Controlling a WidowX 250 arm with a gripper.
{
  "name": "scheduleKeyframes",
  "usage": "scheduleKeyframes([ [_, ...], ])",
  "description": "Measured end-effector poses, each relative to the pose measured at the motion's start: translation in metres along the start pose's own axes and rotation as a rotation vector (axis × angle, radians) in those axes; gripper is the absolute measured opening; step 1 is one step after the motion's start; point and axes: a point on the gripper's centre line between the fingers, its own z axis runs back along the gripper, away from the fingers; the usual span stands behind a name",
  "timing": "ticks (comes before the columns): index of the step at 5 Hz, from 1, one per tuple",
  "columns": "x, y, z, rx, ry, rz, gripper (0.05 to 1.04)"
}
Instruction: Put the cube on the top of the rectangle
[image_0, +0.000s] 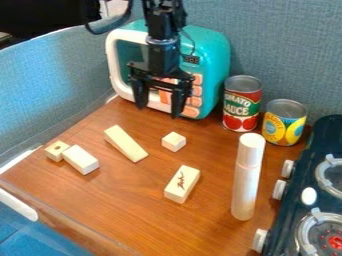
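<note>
Pale wooden cube, mid-surface; bare wood between it and the nearer, ink-marked rectangular block. Black tool, far side: released, fingers spread.

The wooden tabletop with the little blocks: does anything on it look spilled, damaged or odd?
Nothing looks spilled or broken. One mild oddity: the rectangular block near the tall white cylinder has a dark scrawl on top, while the cube looks plain. The red can and yellow can stand upright.
</note>
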Motion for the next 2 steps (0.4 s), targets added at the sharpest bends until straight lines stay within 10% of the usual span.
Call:
scheduleKeyframes([
  [2,0.023,-0.012,-0.029,-0.065,0.047,-0.028,1.001],
])
